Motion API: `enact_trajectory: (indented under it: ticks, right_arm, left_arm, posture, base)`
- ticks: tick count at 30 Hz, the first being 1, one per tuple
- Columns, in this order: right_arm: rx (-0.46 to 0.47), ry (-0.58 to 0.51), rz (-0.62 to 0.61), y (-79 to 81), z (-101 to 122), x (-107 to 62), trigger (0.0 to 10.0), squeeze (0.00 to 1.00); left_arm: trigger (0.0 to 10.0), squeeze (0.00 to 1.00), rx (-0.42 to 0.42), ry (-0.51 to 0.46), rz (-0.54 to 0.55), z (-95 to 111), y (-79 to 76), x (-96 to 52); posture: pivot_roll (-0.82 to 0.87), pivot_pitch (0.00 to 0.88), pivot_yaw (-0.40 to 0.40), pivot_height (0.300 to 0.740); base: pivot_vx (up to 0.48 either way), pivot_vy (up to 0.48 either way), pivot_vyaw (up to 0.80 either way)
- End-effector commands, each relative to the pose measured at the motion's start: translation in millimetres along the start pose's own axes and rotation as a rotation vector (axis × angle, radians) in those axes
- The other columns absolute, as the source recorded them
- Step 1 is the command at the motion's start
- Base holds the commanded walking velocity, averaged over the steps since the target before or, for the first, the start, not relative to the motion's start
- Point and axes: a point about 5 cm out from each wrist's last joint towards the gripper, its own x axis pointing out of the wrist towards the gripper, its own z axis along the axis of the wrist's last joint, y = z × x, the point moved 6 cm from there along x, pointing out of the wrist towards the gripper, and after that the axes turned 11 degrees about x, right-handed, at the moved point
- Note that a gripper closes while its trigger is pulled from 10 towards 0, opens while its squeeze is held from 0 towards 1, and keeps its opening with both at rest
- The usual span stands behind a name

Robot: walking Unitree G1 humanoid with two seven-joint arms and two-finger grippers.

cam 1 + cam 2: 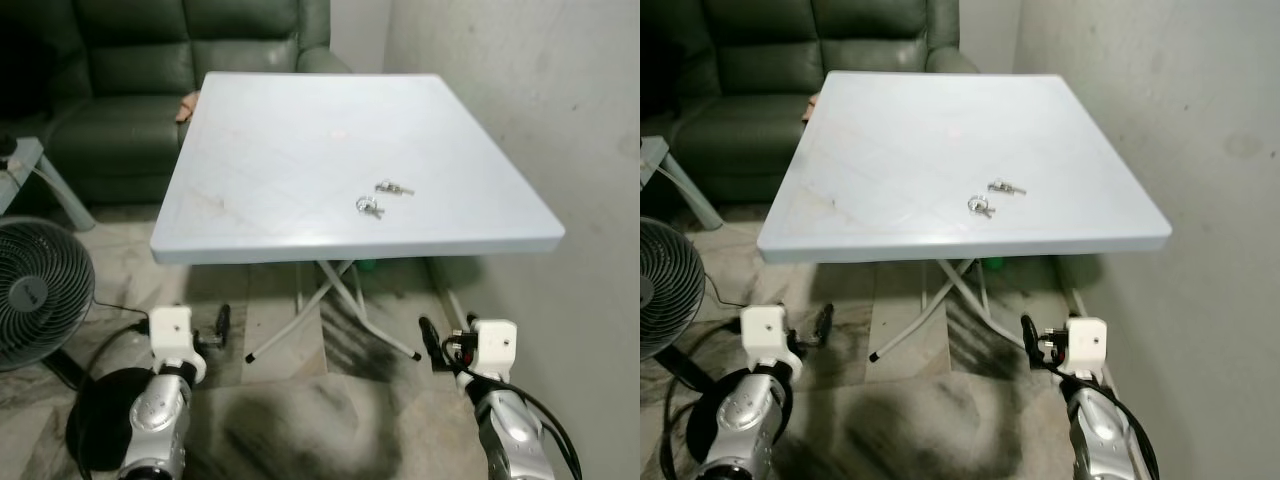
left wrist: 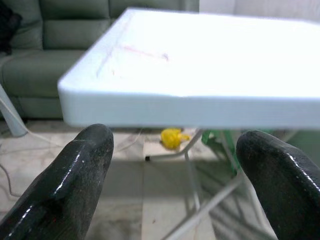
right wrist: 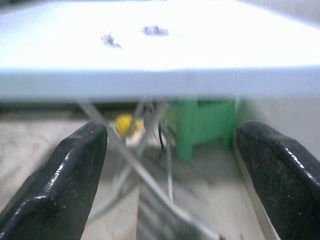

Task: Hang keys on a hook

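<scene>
Both arms low, forearms raised toward table (image 1: 250,150) edge. Left gripper (image 2: 172,165) and right gripper (image 3: 170,165) spread wide, empty. Keys (image 1: 383,197) — two small metal clusters on smooth white plastic top — ahead, above right gripper.

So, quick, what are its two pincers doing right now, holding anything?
Left pincer: open, empty, below the table edge.
Right pincer: open, empty, likewise.

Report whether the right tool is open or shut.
Open. In the right wrist view its two black fingers stand wide apart, with the table edge above the gap; nothing is between them. The keys lie on the tabletop.
</scene>
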Motion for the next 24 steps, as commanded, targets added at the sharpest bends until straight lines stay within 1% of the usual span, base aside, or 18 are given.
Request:
enact_trajectory:
  ticks: [1, 2, 3, 5, 8, 10, 16, 18, 22, 24]
  right_arm:
    - [-0.007, -0.042, 0.033, 13.2, 13.3, 5.2, 10.0, 0.0]
    - [-0.02, -0.064, 0.056, 21.0, 21.1, 8.3, 10.0, 0.0]
    - [-0.02, -0.064, 0.056, 21.0, 21.1, 8.3, 10.0, 0.0]
    - [-0.041, -0.102, 0.082, 30.7, 34.7, 11.2, 10.0, 0.0]
    - [-0.032, -0.136, 0.085, 35.8, 49.5, 9.6, 10.0, 0.0]
    - [-0.039, -0.143, 0.088, 38.7, 53.4, 6.5, 10.0, 0.0]
    - [-0.046, -0.141, 0.094, 40.9, 53.8, 3.1, 10.0, 0.0]
    - [-0.07, -0.1, 0.101, 38.4, 44.4, -1.9, 10.0, 0.0]
    - [-0.072, -0.092, 0.099, 36.4, 46.0, -2.5, 10.0, 0.0]
    - [-0.07, -0.079, 0.095, 37.5, 48.0, -2.6, 10.0, 0.0]
  left_arm:
    - [10.0, 0.0, -0.039, -0.028, 0.034, 13.3, 4.6, 4.1]
    - [10.0, 0.0, -0.05, -0.05, 0.032, 22.7, 3.4, 7.1]
    - [10.0, 0.0, -0.05, -0.05, 0.032, 22.7, 3.4, 7.1]
    - [10.0, 0.0, -0.066, -0.103, 0.027, 41.4, 1.8, 9.3]
    - [10.0, 0.0, -0.083, -0.142, 0.028, 59.5, 1.6, 6.3]
    - [10.0, 0.0, -0.095, -0.147, 0.028, 64.8, 2.0, 3.2]
    - [10.0, 0.0, -0.093, -0.148, 0.024, 66.9, 2.1, 0.9]
    - [10.0, 0.0, -0.052, -0.112, 0.011, 59.2, 1.7, -3.7]
    - [10.0, 0.0, -0.03, -0.095, -0.008, 59.2, -0.2, -5.2]
    - [10.0, 0.0, -0.022, -0.061, -0.013, 58.5, -1.2, -5.6]
  posture:
    - [0.01, 0.0, -0.014, 0.74]
    - [0.01, 0.0, -0.014, 0.74]
    - [0.01, 0.0, -0.014, 0.74]
    - [0.01, 0.0, -0.014, 0.74]
    - [0.01, 0.0, -0.013, 0.74]
    - [0.01, 0.0, -0.012, 0.74]
    - [0.01, 0.0, -0.014, 0.74]
    - [0.02, 0.0, -0.015, 0.74]
    - [0.02, 0.0, -0.018, 0.74]
    - [0.02, 0.0, -0.018, 0.74]
  base:
    - [0.0, 0.0, 0.0]
    - [0.0, 0.0, 0.0]
    - [0.0, 0.0, 0.0]
    - [0.0, 0.0, 0.0]
    - [0.0, 0.0, 0.0]
    - [0.0, 0.0, 0.0]
    - [0.0, 0.0, 0.0]
    - [0.0, 0.0, 0.0]
    - [0.0, 0.0, 0.0]
    - [0.0, 0.0, 0.0]
